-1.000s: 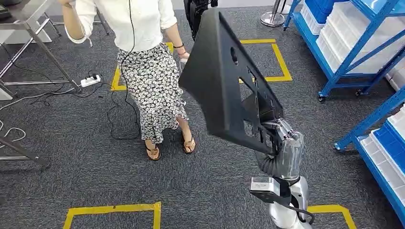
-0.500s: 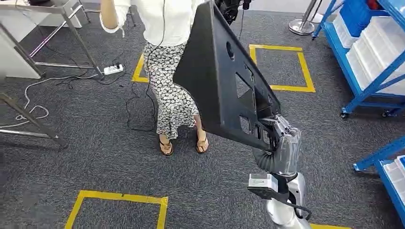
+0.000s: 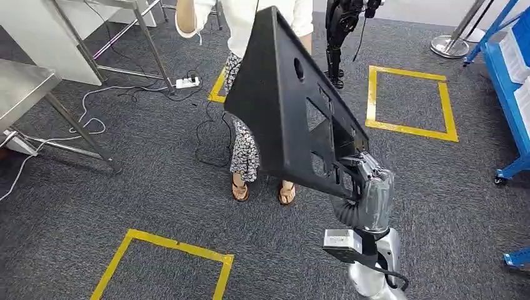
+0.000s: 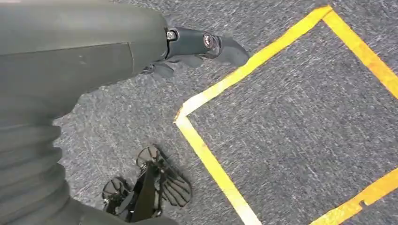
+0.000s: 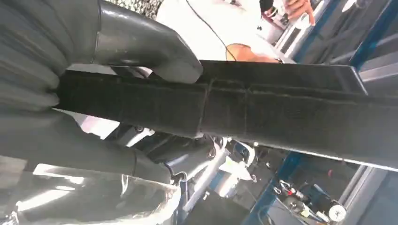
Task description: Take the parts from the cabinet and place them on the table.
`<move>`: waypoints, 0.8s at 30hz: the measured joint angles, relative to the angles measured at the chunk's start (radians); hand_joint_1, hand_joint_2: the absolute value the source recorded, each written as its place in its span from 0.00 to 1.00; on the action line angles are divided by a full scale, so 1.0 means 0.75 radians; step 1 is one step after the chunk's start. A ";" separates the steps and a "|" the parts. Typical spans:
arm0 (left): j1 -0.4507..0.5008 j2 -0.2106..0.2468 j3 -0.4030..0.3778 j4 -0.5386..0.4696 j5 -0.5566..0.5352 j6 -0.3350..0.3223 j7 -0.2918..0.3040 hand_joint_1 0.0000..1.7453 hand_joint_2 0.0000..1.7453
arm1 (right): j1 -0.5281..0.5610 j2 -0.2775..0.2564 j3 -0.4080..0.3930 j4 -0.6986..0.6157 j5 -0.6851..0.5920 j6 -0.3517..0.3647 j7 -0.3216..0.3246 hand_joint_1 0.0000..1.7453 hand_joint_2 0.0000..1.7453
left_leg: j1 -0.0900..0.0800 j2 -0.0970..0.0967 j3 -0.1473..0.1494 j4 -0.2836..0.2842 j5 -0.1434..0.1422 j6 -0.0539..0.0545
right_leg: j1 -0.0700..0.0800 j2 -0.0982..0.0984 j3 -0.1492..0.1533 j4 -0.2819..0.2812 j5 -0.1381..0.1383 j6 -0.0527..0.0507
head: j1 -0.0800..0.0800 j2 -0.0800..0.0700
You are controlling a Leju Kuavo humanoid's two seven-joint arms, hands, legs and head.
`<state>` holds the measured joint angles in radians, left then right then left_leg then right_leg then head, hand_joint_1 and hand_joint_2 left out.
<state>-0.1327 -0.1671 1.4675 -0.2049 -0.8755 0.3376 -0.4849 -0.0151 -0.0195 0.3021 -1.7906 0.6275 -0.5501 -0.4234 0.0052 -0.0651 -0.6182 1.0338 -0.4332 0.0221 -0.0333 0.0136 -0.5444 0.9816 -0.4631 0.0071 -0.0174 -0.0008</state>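
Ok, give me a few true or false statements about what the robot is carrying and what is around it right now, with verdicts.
1. The right hand grips a large black plastic panel by its lower edge. True.
2. The panel lies flat on the metal table. False: it is held up in the air, tilted.
3. A person in sandals stands behind the panel. True.
4. The left hand holds a white bin. False: it holds nothing, above the grey carpet.
5. Yellow tape squares mark the carpet. True.
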 joint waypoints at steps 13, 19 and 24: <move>-0.008 0.004 -0.004 -0.001 0.002 -0.004 0.003 0.00 1.00 | 0.009 0.004 0.001 0.001 0.008 0.013 -0.002 1.00 1.00 | -0.045 0.161 0.009 -0.023 0.009 0.077 | 0.052 -0.188 0.046 -0.019 -0.039 -0.026 | -0.008 0.000; -0.012 -0.009 -0.004 0.001 0.004 0.001 0.006 0.00 1.00 | 0.019 -0.003 0.002 -0.003 0.007 0.014 0.002 1.00 1.00 | -0.015 0.054 0.057 -0.104 0.052 0.098 | 0.028 -0.022 -0.137 0.356 -0.193 -0.020 | 0.000 0.000; -0.009 -0.016 -0.004 0.001 0.004 0.009 0.016 0.00 1.00 | 0.024 -0.009 0.001 -0.003 0.007 0.014 0.002 1.00 1.00 | 0.016 -0.048 0.048 -0.059 0.029 0.043 | -0.033 0.018 -0.008 0.019 -0.008 0.088 | 0.008 0.000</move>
<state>-0.1395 -0.1789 1.4645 -0.2045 -0.8728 0.3445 -0.4730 0.0027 -0.0263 0.3029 -1.7926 0.6325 -0.5398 -0.4219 0.0172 -0.1008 -0.5821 0.9898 -0.4115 0.0546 -0.0585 0.0273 -0.5502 0.9958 -0.4691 0.0734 -0.0115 -0.0008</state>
